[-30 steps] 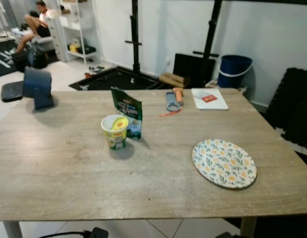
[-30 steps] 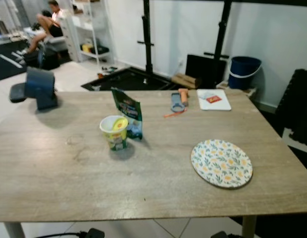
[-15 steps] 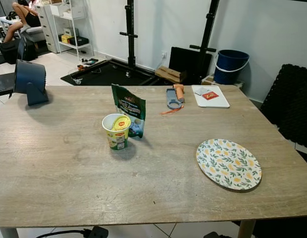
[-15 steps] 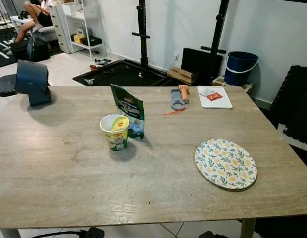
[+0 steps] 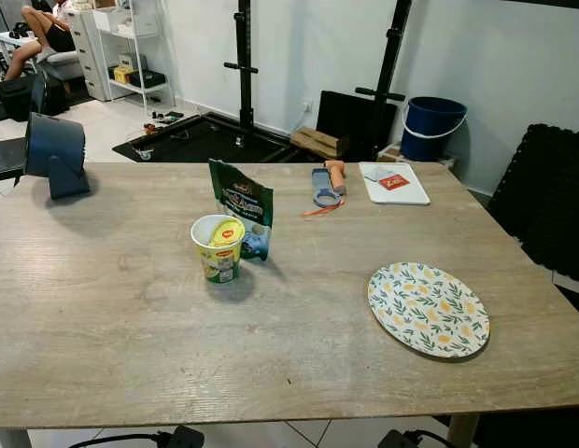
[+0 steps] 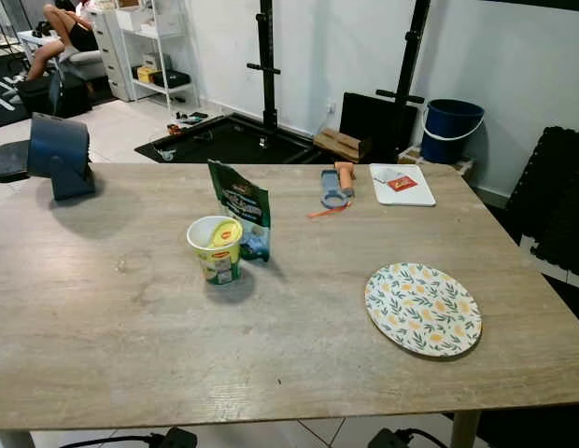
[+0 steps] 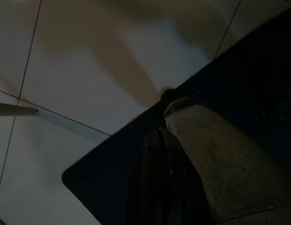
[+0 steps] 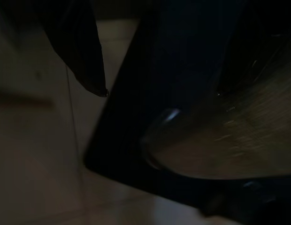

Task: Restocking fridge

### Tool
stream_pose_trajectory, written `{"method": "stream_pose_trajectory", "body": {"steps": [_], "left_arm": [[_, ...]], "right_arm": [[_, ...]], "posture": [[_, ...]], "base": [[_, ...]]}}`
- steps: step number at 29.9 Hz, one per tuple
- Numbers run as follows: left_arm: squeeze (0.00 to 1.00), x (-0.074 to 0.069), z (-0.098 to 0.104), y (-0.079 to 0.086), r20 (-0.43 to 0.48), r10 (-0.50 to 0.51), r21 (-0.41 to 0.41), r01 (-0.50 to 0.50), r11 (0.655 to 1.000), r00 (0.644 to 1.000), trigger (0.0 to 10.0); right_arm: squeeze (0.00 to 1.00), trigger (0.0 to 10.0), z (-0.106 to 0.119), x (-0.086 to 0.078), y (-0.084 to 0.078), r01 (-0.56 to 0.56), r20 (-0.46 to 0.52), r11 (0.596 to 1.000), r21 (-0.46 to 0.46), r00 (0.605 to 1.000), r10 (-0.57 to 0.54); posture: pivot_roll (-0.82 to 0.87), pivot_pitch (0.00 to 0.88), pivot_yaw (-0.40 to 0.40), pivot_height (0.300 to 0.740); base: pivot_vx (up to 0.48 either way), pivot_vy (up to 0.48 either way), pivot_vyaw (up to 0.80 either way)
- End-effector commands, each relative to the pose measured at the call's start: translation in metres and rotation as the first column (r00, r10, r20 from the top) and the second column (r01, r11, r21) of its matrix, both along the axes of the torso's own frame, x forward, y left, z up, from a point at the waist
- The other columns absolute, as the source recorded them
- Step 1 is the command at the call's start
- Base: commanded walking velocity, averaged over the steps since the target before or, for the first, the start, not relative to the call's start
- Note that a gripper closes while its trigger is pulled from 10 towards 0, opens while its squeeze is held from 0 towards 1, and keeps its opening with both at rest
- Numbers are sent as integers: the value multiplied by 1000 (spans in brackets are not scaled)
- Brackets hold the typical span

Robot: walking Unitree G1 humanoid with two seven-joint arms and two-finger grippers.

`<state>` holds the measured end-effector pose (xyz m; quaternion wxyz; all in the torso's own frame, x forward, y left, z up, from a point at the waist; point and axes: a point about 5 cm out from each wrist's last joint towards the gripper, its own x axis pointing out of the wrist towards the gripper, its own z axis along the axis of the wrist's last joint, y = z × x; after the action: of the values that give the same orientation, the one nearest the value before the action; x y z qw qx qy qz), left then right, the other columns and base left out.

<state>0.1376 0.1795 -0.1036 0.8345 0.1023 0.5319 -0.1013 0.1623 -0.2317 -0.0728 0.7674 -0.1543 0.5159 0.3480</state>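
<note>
Room: tiled floor, white walls; a black rack and a blue bucket stand behind the wooden table, and a person sits far off to your left.
Table: you face its long near edge, and its wood fills most of the head views.
Task items: a yellow-lidded noodle cup stands upright left of centre, with a green snack pouch upright just behind it, touching or nearly so.
Other objects: a floral plate lies toward your right; a blue-grey tool with an orange handle and a white board sit at the far edge; a dark blue fan stands at the far left corner.
Left arm: hangs idle below the table; whether its fingers are spread or closed, you cannot tell.
Right arm: likewise idle in the dark; you cannot tell its finger state.
Step in hand: judged as approach, before the first pick.
Advice: close to the near edge first, then take the cup from the front so the pouch is not toppled.
Open room: bare wood lies all around the cup's near side; the plate is well apart.
</note>
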Motion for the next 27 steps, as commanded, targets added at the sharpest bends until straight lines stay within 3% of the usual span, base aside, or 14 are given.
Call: {"method": "stream_pose_trajectory", "body": {"steps": [1,2,6,7,9,11,17,19,20,23,24,25,26,27], "left_arm": [[0,-15,-5,5,-60,-3,16,4,1000,998,10000],[0,-15,-5,5,-60,-2,15,3,1000,998,10000],[0,-15,-5,3,-59,3,10,-2,1000,998,10000],[0,-15,-5,3,-59,3,10,-2,1000,998,10000],[0,-16,-5,2,-61,5,7,-4,1000,998,10000],[0,-16,-5,2,-61,4,6,-4,1000,998,10000],[0,-16,-5,1,-61,4,3,-4,1000,998,10000],[0,-16,-5,0,-60,6,2,-6,1000,998,10000],[0,-16,-5,0,-60,6,2,-6,1000,998,10000],[0,-16,-5,0,-59,8,1,-8,1000,998,10000],[0,-15,-5,0,-59,9,0,-9,1000,998,10000],[0,-15,-5,0,-59,9,0,-9,1000,998,10000],[0,-15,-5,-1,-58,9,-1,-9,1000,998,10000],[0,-15,-5,-1,-58,9,-1,-9,1000,998,10000]], "right_arm": [[557,10000,10,12,-6,-39,35,999,22,999,39],[0,10000,20,24,-19,-28,76,999,-20,997,30],[0,10000,19,18,-58,273,138,923,-271,960,-243],[0,10000,19,18,-58,273,138,923,-271,960,-243],[0,10000,15,3,-73,478,161,821,-313,878,-450],[0,10000,13,-6,-77,552,153,773,-312,832,-533],[0,10000,7,-26,-83,669,133,671,-320,733,-667],[0,10000,6,-40,-92,804,173,505,-313,571,-802],[0,10000,6,-40,-92,804,173,505,-313,571,-802],[0,10000,10,-55,-110,930,256,220,-293,298,-920],[0,10000,12,-58,-114,943,276,163,-291,246,-929],[0,10000,12,-58,-114,943,276,163,-291,246,-929],[0,10000,16,-63,-125,955,319,83,-285,176,-931],[0,10000,16,-63,-125,955,319,83,-285,176,-931]], "posture": [[-43,0,-17,740],[-43,0,-20,740],[-40,0,-23,740],[-40,0,-23,740],[-40,0,-26,740],[-44,0,-26,740],[-43,0,-30,740],[-43,0,-31,740],[-43,0,-31,740],[-45,0,-32,740],[-45,0,-32,740],[-45,0,-32,740],[-43,0,-34,740],[-43,0,-34,740]], "base": [[0,0,0],[0,0,0],[0,0,0],[0,0,0],[0,0,0],[0,0,0],[0,0,0],[0,0,0],[0,0,0],[0,0,0],[0,0,0],[0,0,0],[0,0,0],[0,0,0]]}}
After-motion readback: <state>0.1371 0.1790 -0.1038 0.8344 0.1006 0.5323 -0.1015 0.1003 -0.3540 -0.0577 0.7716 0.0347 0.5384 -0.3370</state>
